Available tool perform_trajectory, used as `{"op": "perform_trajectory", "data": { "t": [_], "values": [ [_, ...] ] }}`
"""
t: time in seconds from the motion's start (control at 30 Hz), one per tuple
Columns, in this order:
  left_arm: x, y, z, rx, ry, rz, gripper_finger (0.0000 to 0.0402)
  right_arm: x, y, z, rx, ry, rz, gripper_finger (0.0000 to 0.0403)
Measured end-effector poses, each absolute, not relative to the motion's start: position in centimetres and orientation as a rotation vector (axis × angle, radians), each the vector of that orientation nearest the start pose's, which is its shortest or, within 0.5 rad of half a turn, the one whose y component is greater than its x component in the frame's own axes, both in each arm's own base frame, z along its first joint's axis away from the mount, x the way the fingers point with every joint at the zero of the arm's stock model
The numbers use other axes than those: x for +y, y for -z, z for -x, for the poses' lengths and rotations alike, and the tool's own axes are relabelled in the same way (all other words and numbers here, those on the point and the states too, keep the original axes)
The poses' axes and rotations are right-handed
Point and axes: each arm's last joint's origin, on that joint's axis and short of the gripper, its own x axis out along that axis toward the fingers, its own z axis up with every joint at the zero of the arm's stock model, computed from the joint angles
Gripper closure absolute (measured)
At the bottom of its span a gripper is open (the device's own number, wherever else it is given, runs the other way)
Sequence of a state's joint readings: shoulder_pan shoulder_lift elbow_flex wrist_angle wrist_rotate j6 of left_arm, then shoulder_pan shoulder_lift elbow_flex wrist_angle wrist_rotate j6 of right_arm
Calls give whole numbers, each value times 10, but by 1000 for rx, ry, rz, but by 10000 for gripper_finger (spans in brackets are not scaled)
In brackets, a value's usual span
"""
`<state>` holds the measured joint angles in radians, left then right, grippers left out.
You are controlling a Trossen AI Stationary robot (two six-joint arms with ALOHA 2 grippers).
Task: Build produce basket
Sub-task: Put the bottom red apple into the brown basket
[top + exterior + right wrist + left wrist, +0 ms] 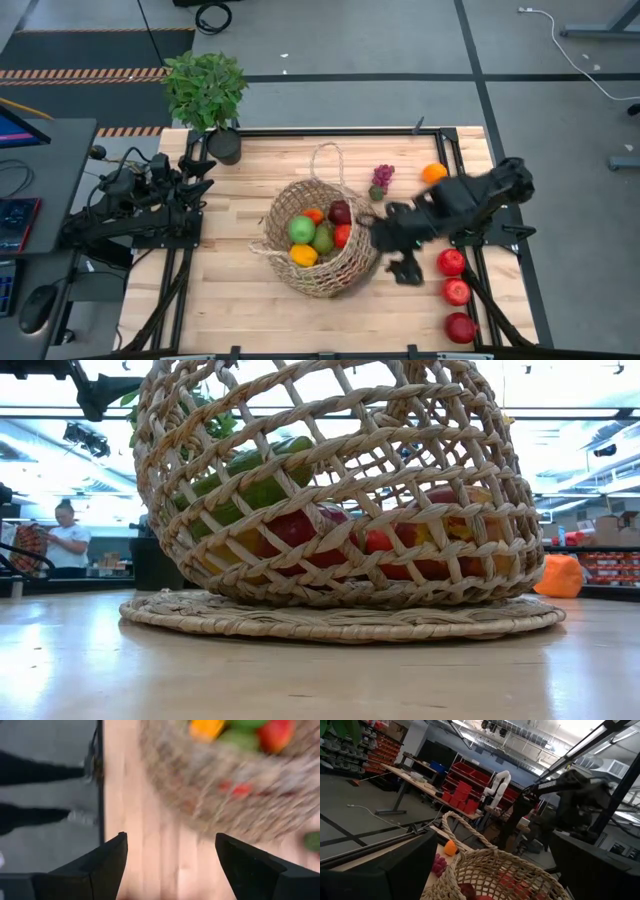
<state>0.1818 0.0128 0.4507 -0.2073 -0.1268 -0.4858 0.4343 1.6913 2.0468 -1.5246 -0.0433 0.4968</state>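
My right gripper (385, 245), fingers spread and empty, sits just beside the basket (345, 275), which holds a green apple (302, 230), orange (313, 215) and yellow pepper (303, 256).

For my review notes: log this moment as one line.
right gripper: open, empty, beside basket | left gripper: open, parked at left edge | three red apples, orange, grapes: on table

1. Grey floor (400, 40) surrounds the pale wood surface (240, 290).
2. Red storage shelving (465, 790) stands well beyond the surface.
3. Ceiling strip lights (560, 415) above; a person (68, 540) stands far behind.
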Motion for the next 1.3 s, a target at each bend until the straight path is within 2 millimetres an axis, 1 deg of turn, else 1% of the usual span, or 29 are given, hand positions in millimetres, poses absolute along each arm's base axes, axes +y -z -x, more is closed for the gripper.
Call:
{"op": "perform_trajectory", "data": {
  "t": [0.13,0.2,0.27,0.37,0.47,0.63,0.77,0.87,0.97,1.1,1.2,1.3],
  "values": [
    [12,-287,-45,-302,-245,473,12,162,-415,-250,1265,-140,-169,99],
    [12,-287,-45,-302,-245,473,12,177,-407,-242,1296,-145,-158,100],
    [12,-287,-45,-302,-245,473,12,189,-397,-232,1339,-141,-134,101],
    [12,-287,-45,-302,-246,473,12,197,-380,-213,1404,-106,-123,101],
    [12,-287,-45,-302,-245,473,12,199,-357,-193,1488,-49,-136,101],
    [12,-287,-45,-302,-245,473,12,192,-308,-164,1721,76,-171,97],
    [12,-287,-45,-302,-245,473,12,187,-270,-152,1894,101,-144,79],
    [12,-287,-45,-302,-245,473,12,186,-249,-149,1976,86,-153,59],
    [12,-287,-45,-302,-245,473,12,189,-235,-150,2009,55,-179,35],
    [12,-287,-45,-302,-245,473,12,191,-223,-151,1988,36,-179,8],
    [12,-287,-45,-302,-245,473,12,189,-214,-150,1992,52,-180,7],
    [12,-287,-45,-302,-245,473,12,185,-207,-146,2020,111,-184,8]
  ]
}}
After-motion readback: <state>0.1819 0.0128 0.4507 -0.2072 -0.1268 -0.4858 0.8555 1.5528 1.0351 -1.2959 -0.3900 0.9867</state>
